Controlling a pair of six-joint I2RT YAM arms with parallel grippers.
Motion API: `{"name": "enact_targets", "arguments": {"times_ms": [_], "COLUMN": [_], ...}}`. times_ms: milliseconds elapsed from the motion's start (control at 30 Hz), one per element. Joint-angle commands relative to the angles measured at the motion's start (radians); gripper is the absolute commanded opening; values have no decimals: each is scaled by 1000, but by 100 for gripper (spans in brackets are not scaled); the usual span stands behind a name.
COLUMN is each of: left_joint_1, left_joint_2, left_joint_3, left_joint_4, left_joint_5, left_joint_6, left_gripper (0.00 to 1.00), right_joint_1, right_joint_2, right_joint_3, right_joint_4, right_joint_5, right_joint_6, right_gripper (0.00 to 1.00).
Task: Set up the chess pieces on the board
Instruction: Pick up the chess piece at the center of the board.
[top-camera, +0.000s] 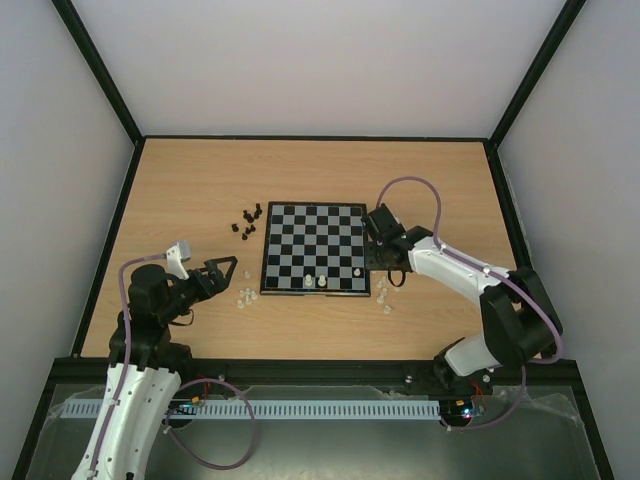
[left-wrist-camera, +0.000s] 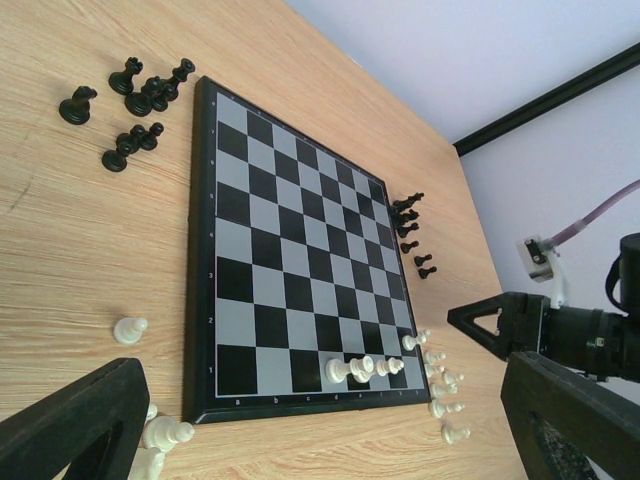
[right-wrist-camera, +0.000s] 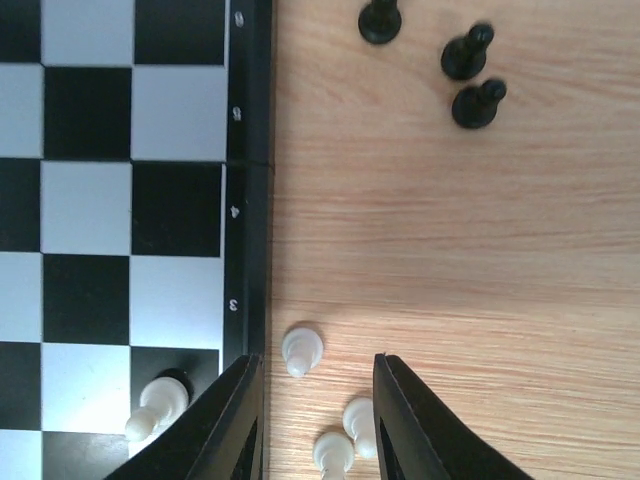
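Toward the left of the tabletop's (top-camera: 200, 180) near edge: left fingers (left-wrist-camera: 70, 425) spread fully, holding nothing, aimed at the board (top-camera: 315, 225). Just ahead, a few pale pieces (top-camera: 243, 295) loose on the wood.

Mid-tabletop: the board, nearly bare, with only a handful of pale pieces on its near rows.

Just off the board's side toward the right edge: right fingers (right-wrist-camera: 235, 420) partly apart and low, straddling two loose pale pieces, apparently clamping neither.

Likely trouble here: closing on both pieces at once, or flicking one away. Could also clip the board's rim, shift it and topple the piece on the nearest square.

Farther on: black pieces (top-camera: 248, 218) bunched off the board toward the left edge, and more toward the right edge. None on the board.

Flat light wood grain, probably slick under such tiny bases. Plain pale walls (top-camera: 320, 60) and black frame bars (top-camera: 100, 70) all round.
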Motion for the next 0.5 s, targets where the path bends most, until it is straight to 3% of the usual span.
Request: {"name": "enact_targets", "arguments": {"times_ms": [0,467], "left_joint_1": [-4,-3], "left_joint_2": [5,3], "left_joint_3": [-6,-7], "left_joint_4": [19,18], "left_joint_5": [15,11], "left_joint_6": [12,10], "left_gripper": [100,100], "right_joint_1": [-5,-5], "right_joint_2": [21,77], "right_joint_3": [-37,-48], "right_joint_4": [13,38], "right_joint_5": [-33,-58], "right_joint_6": [7,2], "right_gripper": [31,26]}}
